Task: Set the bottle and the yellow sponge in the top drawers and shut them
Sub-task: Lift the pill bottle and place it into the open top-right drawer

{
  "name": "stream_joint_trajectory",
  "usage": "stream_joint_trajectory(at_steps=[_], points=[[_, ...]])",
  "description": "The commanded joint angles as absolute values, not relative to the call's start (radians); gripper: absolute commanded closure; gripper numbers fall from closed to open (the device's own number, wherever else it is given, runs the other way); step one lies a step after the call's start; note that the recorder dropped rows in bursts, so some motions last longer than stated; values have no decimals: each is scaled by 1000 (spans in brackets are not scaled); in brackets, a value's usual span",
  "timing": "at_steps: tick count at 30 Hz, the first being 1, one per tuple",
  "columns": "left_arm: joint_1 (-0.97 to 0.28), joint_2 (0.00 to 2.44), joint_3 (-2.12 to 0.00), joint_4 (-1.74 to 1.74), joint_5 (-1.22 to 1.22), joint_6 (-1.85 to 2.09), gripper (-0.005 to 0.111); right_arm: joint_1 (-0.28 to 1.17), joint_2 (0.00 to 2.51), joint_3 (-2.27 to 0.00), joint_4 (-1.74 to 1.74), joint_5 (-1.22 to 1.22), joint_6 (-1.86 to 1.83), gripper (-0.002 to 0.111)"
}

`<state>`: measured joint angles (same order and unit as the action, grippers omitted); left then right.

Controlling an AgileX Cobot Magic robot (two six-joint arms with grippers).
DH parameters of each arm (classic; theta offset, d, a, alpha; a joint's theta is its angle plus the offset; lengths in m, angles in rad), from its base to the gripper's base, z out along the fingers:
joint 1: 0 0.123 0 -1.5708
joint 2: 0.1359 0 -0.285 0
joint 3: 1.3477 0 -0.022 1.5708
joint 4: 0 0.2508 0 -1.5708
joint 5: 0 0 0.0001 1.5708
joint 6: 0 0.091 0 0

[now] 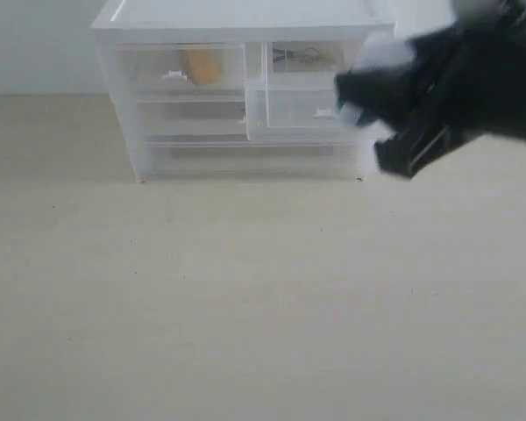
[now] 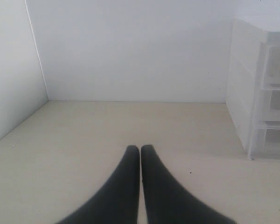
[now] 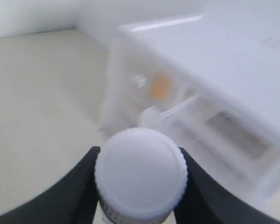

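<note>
My right gripper [image 1: 366,90] is shut on the white bottle [image 1: 381,54], blurred, in the air just right of the cabinet's top row. In the right wrist view the bottle's ribbed white cap [image 3: 140,172] fills the space between the black fingers [image 3: 86,186]. The right top drawer [image 1: 291,109] is pulled out toward the front. The left top drawer [image 1: 182,67] is pushed in, with the yellow sponge [image 1: 203,66] showing through its wall and also as an orange patch [image 3: 159,87]. My left gripper [image 2: 140,150] is shut and empty, well above the table, away from the cabinet.
The white translucent cabinet [image 1: 245,17] stands at the back of the beige table [image 1: 245,298], with full-width drawers [image 1: 245,158] below the top row. Its side [image 2: 240,88] shows in the left wrist view. White walls [image 2: 130,46] close the back and left.
</note>
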<state>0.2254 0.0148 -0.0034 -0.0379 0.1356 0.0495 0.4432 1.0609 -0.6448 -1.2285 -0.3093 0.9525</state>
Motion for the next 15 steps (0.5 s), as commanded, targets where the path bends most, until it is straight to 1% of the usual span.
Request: stream_joint_trajectory(at_steps=[1,3,5,8,9,12,15], points=[[223,19,0,-35,128,46,103,482,1004,-776,-1319,-125,825,106],[223,19,0,-35,128,46,103,511,1059,-838,-1364,-122,713,106],[223,19,0,-35,128,46,103,538,1124,-899,-1378,-69,628,106],[223,19,0,-35,128,46,103,593,1268,-988,-1378,90,520,106],[223,19,0,-35,128,46,103,628,1311,-1017,-1378,194,446,106],[223,19,0,-35,128,46,103,713,1419,-1062,-1378,385,307,106],[223,19,0,-35,128,46,103,758,1496,-1079,-1412,431,219,106]])
